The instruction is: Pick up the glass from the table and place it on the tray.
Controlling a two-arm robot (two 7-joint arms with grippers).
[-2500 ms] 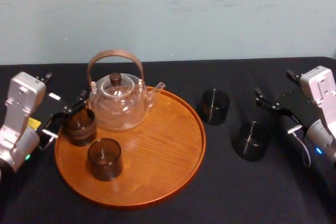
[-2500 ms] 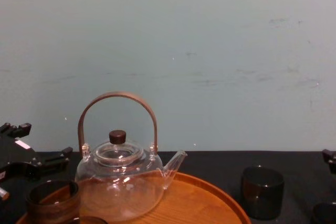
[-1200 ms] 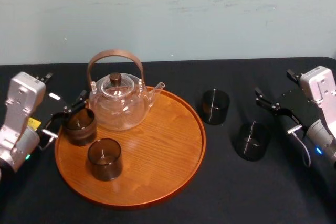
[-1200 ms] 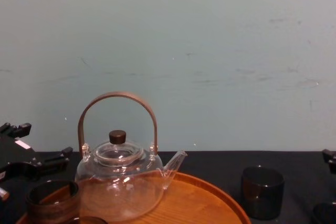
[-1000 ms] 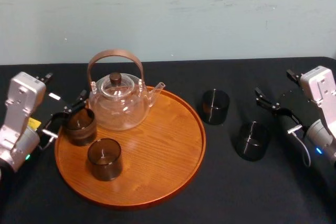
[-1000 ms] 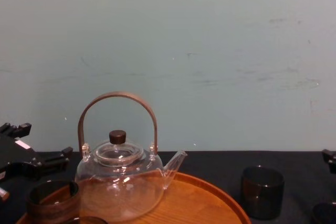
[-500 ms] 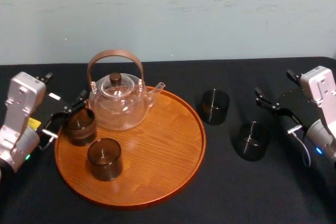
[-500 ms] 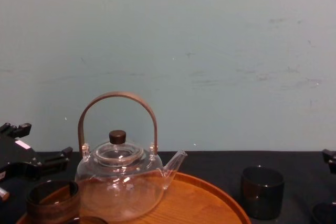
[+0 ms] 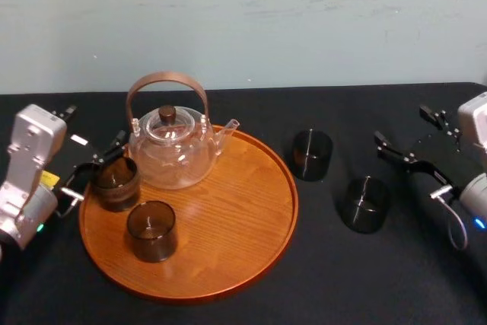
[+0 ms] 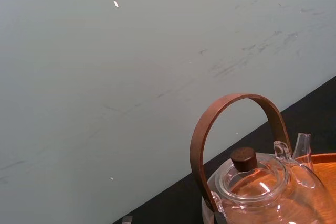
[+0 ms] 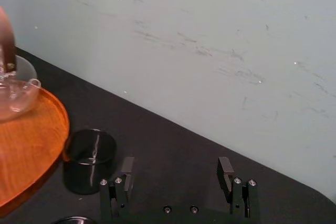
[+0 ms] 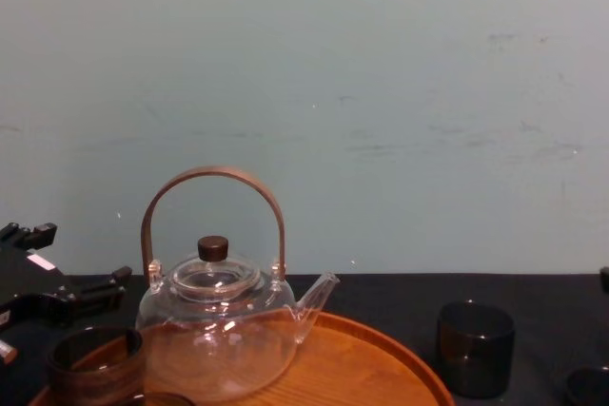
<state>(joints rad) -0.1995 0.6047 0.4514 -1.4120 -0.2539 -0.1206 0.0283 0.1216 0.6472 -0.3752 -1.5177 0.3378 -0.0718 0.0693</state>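
Note:
Two dark glasses stand on the black table right of the tray: one (image 9: 313, 154) near the tray's rim, the other (image 9: 365, 204) closer to me. My right gripper (image 9: 405, 127) hovers open just right of them with nothing between its fingers; in the right wrist view its fingers (image 11: 127, 167) frame bare table, with the far glass (image 11: 89, 159) to their left. The round wooden tray (image 9: 228, 211) carries two brown glasses (image 9: 116, 183) (image 9: 151, 231). My left gripper (image 9: 94, 125) is open at the tray's left edge, beside the farther brown glass.
A glass teapot (image 9: 169, 148) with a brown hoop handle stands at the back of the tray, also seen from the chest (image 12: 215, 330). A pale wall runs behind the table. Black tablecloth lies bare in front of the tray.
My right arm has drifted a little to the right, away from the two table glasses, its gripper still open. The left arm, glasses and teapot have not moved.

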